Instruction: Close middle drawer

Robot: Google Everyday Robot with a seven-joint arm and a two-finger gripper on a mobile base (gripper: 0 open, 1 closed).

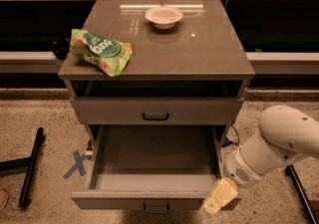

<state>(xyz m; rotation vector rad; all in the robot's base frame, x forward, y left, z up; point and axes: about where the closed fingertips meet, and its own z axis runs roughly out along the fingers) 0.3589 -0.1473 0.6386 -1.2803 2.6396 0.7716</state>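
Note:
The middle drawer (154, 166) stands pulled far out toward me, and its wide shallow grey box holds nothing. Its grey front panel (119, 201) is at the bottom of the view, with the small dark pull (155, 209) at its centre. My gripper (220, 196), cream-coloured on a white arm (279, 141), is at the right front corner of that drawer, level with the front panel and just beside or against it. The uppermost drawer (155, 111) above is shut. The lowest drawer is hidden under the open one.
On the cabinet top (199, 49) lie a green snack bag (99, 51) at the left and a white bowl (163, 16) at the back. A blue tape X (76, 164) and a black bar (31, 173) are on the floor at the left. A dark bar (301, 193) lies on the right.

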